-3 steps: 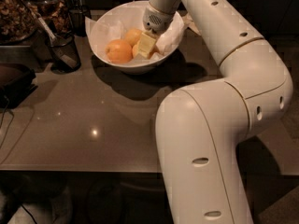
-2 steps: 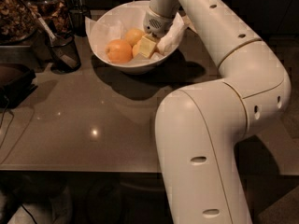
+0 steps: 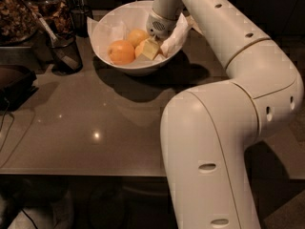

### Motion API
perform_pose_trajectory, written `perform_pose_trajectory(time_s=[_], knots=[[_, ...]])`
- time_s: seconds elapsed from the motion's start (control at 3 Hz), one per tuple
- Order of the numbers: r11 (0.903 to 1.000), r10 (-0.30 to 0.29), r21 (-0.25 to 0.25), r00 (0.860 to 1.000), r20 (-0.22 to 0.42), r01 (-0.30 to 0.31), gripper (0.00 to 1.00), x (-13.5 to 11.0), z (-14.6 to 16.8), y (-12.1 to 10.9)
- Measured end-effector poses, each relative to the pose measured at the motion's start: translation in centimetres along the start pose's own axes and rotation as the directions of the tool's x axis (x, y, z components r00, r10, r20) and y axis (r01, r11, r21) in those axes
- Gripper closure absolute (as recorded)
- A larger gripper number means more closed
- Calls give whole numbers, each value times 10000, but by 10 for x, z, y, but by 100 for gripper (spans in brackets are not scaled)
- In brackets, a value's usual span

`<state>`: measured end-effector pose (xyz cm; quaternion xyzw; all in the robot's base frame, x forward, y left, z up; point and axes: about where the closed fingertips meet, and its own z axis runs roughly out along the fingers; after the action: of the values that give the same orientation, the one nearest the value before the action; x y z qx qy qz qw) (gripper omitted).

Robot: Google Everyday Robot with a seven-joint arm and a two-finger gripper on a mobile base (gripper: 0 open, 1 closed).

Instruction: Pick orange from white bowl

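The white bowl (image 3: 101,46) stands at the back of the dark table, lined with crinkled white paper. Two fruits lie in it. The pale yellow-orange orange (image 3: 135,36) lies near the middle. A deeper orange fruit (image 3: 121,52) lies to its left. My gripper (image 3: 149,48) reaches down into the bowl from the right. Its cream tip is against the right side of the pale orange, whose lower right part it hides.
A black mesh cup (image 3: 64,52) with a utensil stands left of the bowl. A tray of brown nuts (image 3: 18,13) is at the back left, and a dark object (image 3: 13,82) with cables is at the left edge. My own arm (image 3: 224,128) covers the table's right side.
The gripper has closed further inside the bowl. Both fruits and the bowl stay in place.
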<state>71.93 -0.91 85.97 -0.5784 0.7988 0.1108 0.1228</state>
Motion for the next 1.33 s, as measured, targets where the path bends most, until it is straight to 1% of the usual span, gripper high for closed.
perform_pose_trajectory(time_s=[0.33,0.67,1.0,1.33], knots=[[10000,0,2,10000,3,0,92,0,0,0],[9995,-77,320,9986,514,61,100,-7,-14,0],[9973,-185,724,9967,795,128,100,-11,-38,10],[9938,-459,1048,9949,895,364,100,-14,-59,25]])
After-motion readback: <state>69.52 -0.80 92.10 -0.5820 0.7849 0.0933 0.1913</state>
